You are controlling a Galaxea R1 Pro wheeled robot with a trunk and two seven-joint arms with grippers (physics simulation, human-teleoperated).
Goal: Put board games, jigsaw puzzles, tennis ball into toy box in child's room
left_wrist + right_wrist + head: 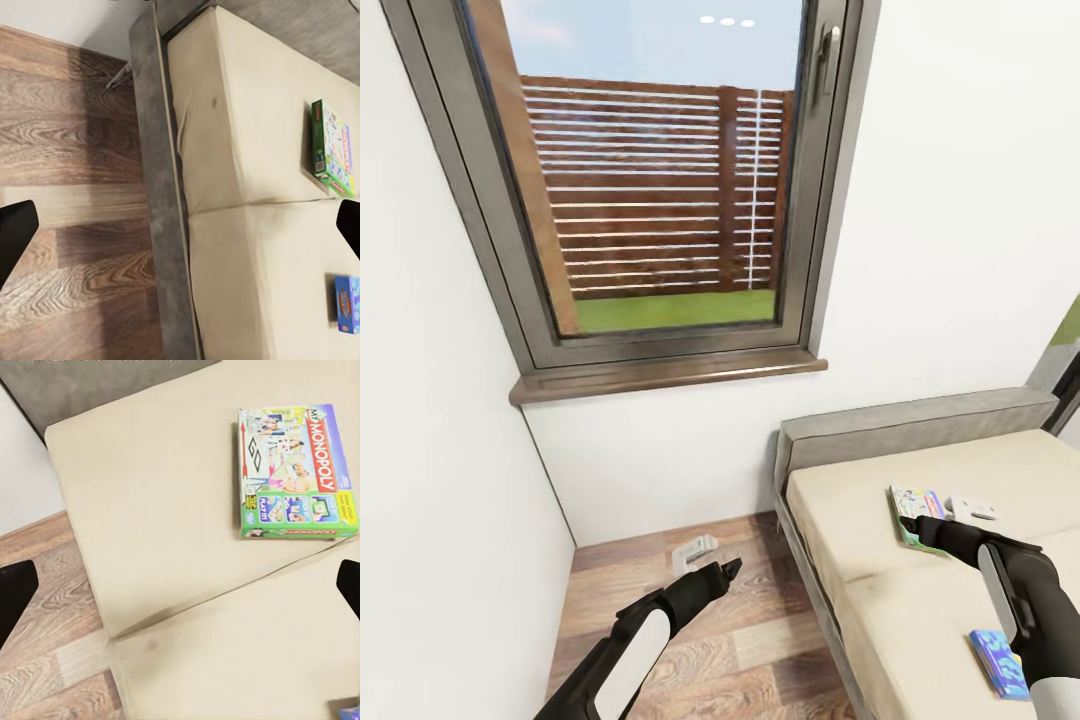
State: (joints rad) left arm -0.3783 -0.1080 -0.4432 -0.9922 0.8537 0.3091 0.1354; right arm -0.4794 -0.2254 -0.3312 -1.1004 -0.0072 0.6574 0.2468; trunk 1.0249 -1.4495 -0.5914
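Flat glossy Monopoly box (294, 472) on soft beige bed (165, 495); both claws apart, empty.

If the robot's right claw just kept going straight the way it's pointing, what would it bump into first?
Probably the beige bed mattress, beside the white-green Monopoly board game box. The right gripper is open above it; exact depth is unclear.

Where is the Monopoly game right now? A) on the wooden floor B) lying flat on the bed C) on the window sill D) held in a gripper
B: the Monopoly box lies flat on the beige bed, with no gripper touching it.
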